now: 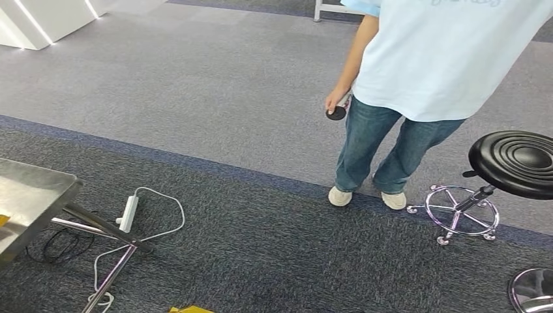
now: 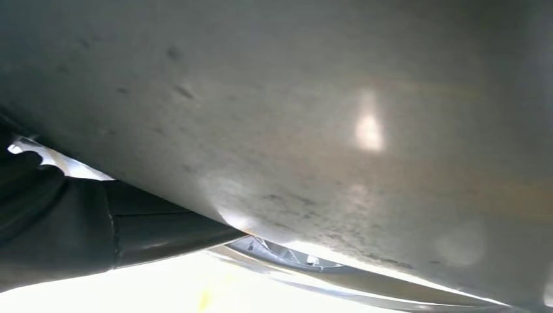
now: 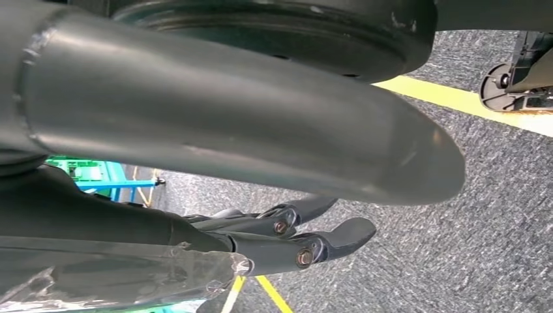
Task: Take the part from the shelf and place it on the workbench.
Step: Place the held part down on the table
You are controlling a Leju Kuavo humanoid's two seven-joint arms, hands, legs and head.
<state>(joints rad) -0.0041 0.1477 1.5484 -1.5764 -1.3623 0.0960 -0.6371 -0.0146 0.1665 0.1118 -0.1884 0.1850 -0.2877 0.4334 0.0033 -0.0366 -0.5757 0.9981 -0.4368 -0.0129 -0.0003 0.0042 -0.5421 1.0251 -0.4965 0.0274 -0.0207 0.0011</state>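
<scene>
Now I am seeing the steel surface (image 1: 29, 195) lying at 9 o'clock, nearer my left arm. The right hand (image 3: 215, 238) is hanging empty with its fingers apart. I cannot tell the left hand's (image 2: 59, 228) grip.

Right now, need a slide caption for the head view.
Person standing on grey carpet beside black stool; steel table at left.

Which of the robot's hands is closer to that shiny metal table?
Left, probably. The left hand hangs beside a scuffed metal surface, likely the table at the robot's left; the right hand hangs over carpet, away from it.
</scene>
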